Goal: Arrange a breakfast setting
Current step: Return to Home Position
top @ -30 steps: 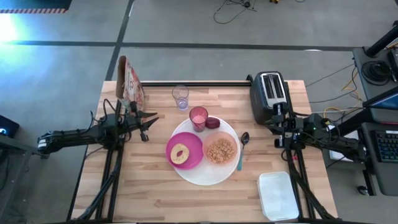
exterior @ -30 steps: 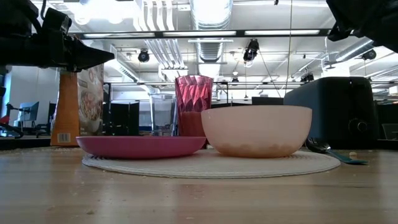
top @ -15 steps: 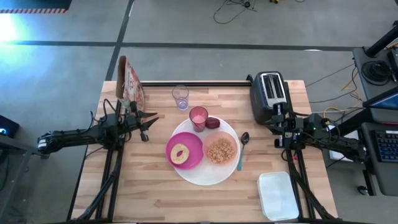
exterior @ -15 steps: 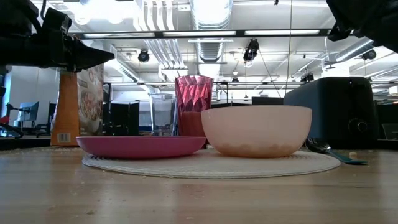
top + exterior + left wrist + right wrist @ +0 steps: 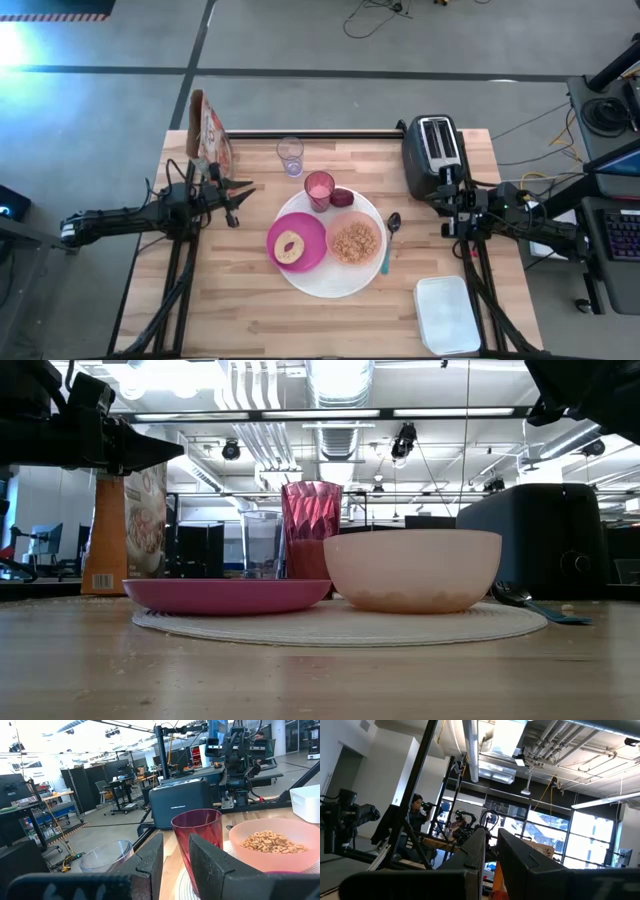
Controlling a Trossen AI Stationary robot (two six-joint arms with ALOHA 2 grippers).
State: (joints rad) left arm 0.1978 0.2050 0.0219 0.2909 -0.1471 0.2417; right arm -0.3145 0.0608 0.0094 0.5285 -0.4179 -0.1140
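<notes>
The big white placemat lies mid-table. On it rest the magenta plate bearing the bagel and the pale pink bowl of cereal. The pink tumbler and the dark red fruit stand at its far rim, and the clear glass stands beyond. The spoon lies right of the placemat. My left gripper hovers left of the placemat, level, open by a narrow gap, holding nothing. My right gripper hangs by the toaster, shut, tipped upward.
A cereal box stands at the far left corner, and a black toaster at the far right. A white open container sits at the near right. Bare wood lies along the near edge and the near left.
</notes>
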